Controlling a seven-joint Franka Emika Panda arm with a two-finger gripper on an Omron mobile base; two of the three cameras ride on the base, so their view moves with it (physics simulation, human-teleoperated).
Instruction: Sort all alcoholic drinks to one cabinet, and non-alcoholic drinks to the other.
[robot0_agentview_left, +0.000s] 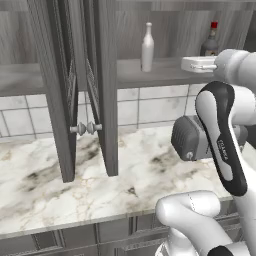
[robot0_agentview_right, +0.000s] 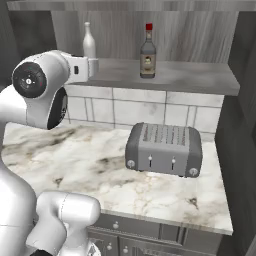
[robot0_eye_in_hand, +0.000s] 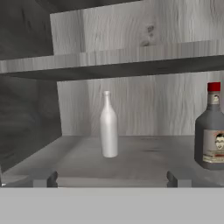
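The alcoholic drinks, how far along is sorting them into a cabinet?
Both look placed: the pale bottle and the red-capped dark bottle stand upright and apart on the open cabinet's shelf. The pincer is open and empty in front of them. The non-alcoholic drinks aren't visible, so their status can't be judged.

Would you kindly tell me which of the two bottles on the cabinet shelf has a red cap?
The squat dark grey bottle with a label; the other, the slim pale bottle to its left, has no coloured cap.

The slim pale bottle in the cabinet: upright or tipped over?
Upright. The slim pale bottle stands on its base on the cabinet shelf, neck up, apart from the red-capped dark bottle.
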